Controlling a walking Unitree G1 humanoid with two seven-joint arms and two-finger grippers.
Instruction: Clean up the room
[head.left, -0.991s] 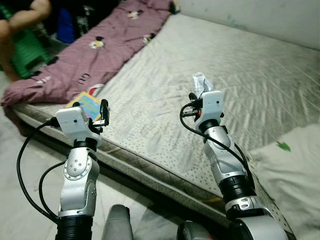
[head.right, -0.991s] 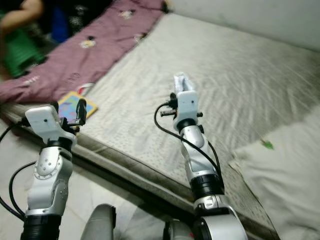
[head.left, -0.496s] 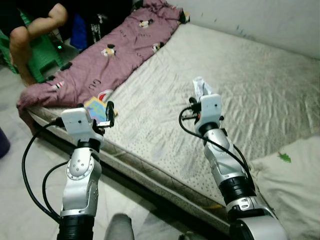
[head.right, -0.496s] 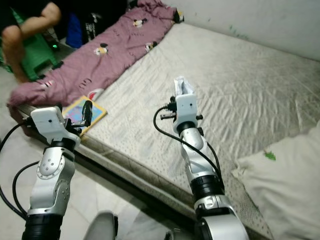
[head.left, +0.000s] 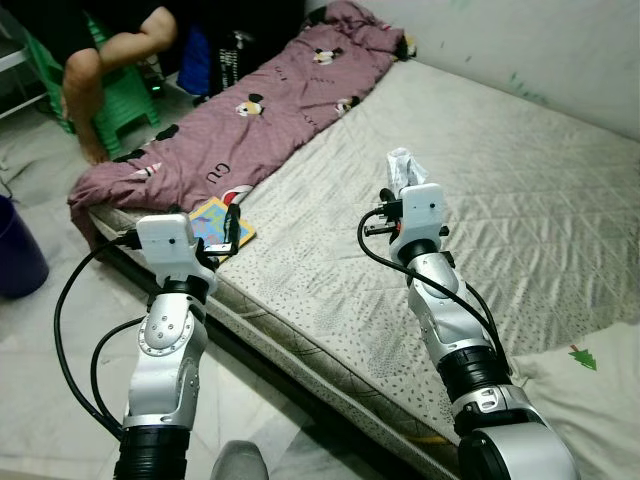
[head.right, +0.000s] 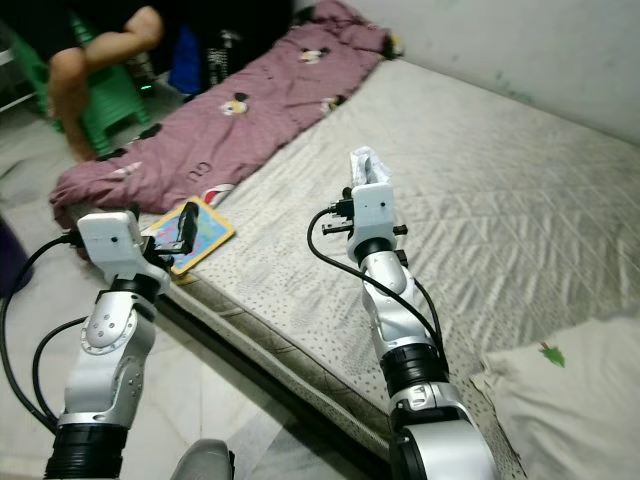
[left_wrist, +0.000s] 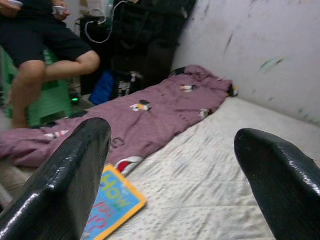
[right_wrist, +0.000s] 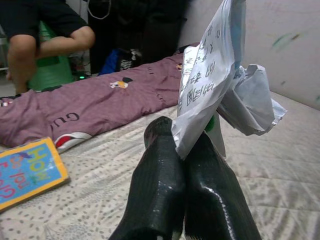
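Observation:
My right gripper (right_wrist: 182, 145) is raised over the mattress (head.left: 520, 190), shut on a crumpled white paper wrapper (right_wrist: 215, 90) with printed text; the same wrapper (head.left: 401, 167) sticks up above the wrist. My left gripper (left_wrist: 170, 165) is open and holds nothing, hovering at the bed's near edge. A colourful children's book (head.right: 203, 232) lies flat on the mattress corner just beyond the left gripper (head.left: 230, 224). A purple cartoon-print blanket (head.left: 260, 110) lies along the bed's left side.
A person sits on a green stool (head.left: 110, 105) at the far left, legs bent. A dark blue bucket (head.left: 15, 250) stands on the floor to the left. A white pillow (head.left: 595, 400) lies at the bed's near right. A wall runs behind the bed.
The whole view has shifted as the camera moved, showing more of the floor, bucket and person. Both grippers have risen a little; the right gripper still holds the wrapper.

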